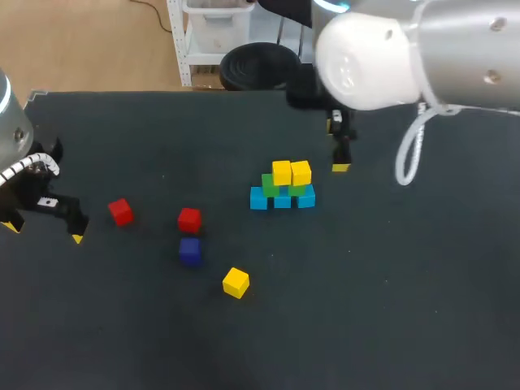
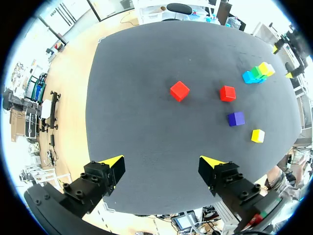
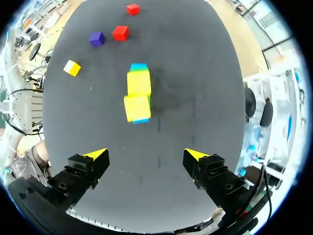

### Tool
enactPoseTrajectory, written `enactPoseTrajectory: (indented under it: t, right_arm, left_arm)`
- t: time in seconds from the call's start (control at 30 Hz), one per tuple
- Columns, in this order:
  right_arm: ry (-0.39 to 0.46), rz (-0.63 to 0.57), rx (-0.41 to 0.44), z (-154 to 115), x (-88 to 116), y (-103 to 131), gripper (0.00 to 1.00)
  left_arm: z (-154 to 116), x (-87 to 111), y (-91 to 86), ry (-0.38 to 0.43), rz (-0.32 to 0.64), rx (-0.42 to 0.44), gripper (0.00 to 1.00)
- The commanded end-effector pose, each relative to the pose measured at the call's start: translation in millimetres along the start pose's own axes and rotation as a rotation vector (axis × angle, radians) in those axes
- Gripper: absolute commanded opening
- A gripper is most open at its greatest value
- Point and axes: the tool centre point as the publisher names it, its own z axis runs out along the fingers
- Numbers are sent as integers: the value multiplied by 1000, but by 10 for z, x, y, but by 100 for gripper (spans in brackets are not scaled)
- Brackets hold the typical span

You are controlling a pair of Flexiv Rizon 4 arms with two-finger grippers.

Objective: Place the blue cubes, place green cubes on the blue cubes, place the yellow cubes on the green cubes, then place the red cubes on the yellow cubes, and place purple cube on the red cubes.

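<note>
Three blue cubes sit side by side in a row near the middle of the tabletop, a little toward its far edge, so the base is down. Two green cubes rest on them, and two yellow cubes rest on the green, touching each other. By my reckoning the first three layers are largely done.

A loose yellow cube lies by itself toward the near edge, well apart from the stack. I cannot tell whether it belongs on the pile or is spare.

Left to do are the reds and the purple. One red cube lies toward the left edge, and a second red cube lies between it and the stack. The purple cube is just beside that second red, on its near side. All three lie directly on the tabletop, on top of nothing.

My right hand hangs released and empty beyond the stack, toward the far edge, with its fingers spread. My left hand is at the left edge, also released and holding nothing, and the first red cube is the nearest thing to it. I judge the reds come next.
</note>
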Motion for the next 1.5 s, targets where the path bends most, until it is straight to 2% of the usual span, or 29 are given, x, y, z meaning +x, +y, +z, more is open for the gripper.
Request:
enactPoseTrajectory:
  t: [0.03, 0.23, 0.4, 0.63, 0.73, 0.9, 1.07, 1.13, 1.3, 1.37, 1.5]
  right_arm:
    - [-21, -1, 78, -36, 123, 118, 100]
    - [-21, -1, 78, -36, 123, 118, 100]
    - [-9, 48, 87, -59, 384, 176, 100]
    - [3, 88, 97, -103, 597, 213, 100]
    - [-31, 108, 125, -126, 804, 269, 100]
    - [-269, 206, 158, -93, 1410, 446, 100]
    - [-282, 267, 163, -28, 1815, 696, 100]
    - [-316, 277, 150, 7, 1935, 761, 100]
    - [-257, 273, 140, 35, 2059, 817, 100]
    - [-292, 276, 121, 89, 2075, 786, 100]
    - [-288, 232, 104, 137, 1997, 689, 100]
  left_arm:
    - [5, 1, 11, -1, 2, 4, 100]
    - [5, 1, 11, -1, 2, 4, 100]
    - [5, 1, 11, -1, 2, 4, 100]
    - [5, 1, 11, -1, 2, 4, 100]
    - [5, 1, 11, -1, 2, 4, 100]
    - [5, 1, 11, -1, 2, 4, 100]
    - [5, 1, 11, -1, 2, 4, 100]
    - [5, 1, 11, -1, 2, 4, 100]
    - [5, 1, 11, -1, 2, 4, 100]
    - [5, 1, 11, -1, 2, 4, 100]
    - [5, 1, 11, -1, 2, 4, 100]
